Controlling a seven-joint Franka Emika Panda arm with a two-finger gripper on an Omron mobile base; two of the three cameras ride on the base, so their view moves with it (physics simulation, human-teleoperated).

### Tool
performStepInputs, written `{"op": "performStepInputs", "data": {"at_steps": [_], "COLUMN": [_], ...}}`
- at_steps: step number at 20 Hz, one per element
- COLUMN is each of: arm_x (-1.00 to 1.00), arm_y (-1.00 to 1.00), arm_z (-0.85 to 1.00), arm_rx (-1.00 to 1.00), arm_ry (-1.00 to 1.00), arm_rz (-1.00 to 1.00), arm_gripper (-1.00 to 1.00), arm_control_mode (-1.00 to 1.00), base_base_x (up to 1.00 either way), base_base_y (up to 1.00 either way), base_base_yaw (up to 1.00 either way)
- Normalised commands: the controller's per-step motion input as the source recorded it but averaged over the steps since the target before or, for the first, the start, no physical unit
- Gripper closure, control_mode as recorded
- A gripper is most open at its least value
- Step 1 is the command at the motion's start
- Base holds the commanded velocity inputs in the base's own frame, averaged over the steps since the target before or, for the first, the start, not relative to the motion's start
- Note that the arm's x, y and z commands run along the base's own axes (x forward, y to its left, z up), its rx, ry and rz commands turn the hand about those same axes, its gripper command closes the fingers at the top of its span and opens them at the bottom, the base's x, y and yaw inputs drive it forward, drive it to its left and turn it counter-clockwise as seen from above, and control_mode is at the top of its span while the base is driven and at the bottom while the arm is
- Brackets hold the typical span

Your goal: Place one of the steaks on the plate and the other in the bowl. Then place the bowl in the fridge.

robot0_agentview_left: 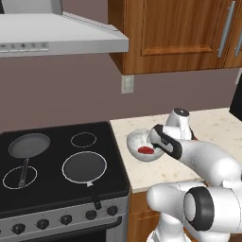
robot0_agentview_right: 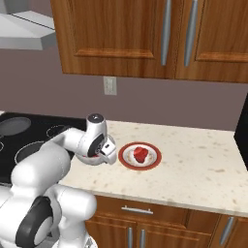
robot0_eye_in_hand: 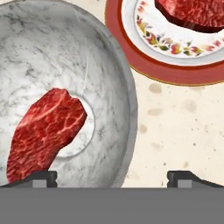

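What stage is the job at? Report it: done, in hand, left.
Done: one steak lies on the plate, the other steak lies in the bowl on the counter. In hand: the gripper hangs open over the bowl's rim, one fingertip inside, one outside, holding nothing. Left: grasp the bowl and carry it to the fridge.

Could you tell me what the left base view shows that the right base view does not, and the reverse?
Left base view alone: the steak in the bowl, two dark frying pans on the stove, and the stove knobs. Right base view alone: the red-rimmed plate on the counter with the other steak on it, beside the bowl, which the arm mostly hides here. Both share the arm bent over the bowl, the speckled counter, the wall outlet, the wooden cabinets and the range hood.
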Motion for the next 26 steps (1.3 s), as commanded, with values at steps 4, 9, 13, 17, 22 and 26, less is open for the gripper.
{"op": "performStepInputs", "data": {"at_steps": [4,9,13,17,22,26], "arm_x": [0.37,0.26,0.11,0.02,-0.02,-0.29], "arm_y": [0.01,0.01,0.03,0.01,0.04,0.1], "arm_z": [-0.16,-0.19,-0.22,-0.15,-0.07,0.0], "arm_rx": [0.0,0.0,0.0,0.0,0.0,0.0], "arm_ry": [0.0,0.01,0.0,0.0,0.0,-0.02], "arm_rz": [0.0,0.0,0.0,0.0,0.0,-0.01], "arm_gripper": [-1.0,-1.0,1.0,1.0,1.0,1.0], "arm_control_mode": [-1.0,-1.0,-1.0,-1.0,-1.0,-1.0], "base_base_x": [0.0,0.0,0.0,0.0,0.0,0.0], "base_base_y": [0.0,0.0,0.0,0.0,0.0,0.0], "base_base_yaw": [0.0,0.0,0.0,0.0,0.0,0.0]}}
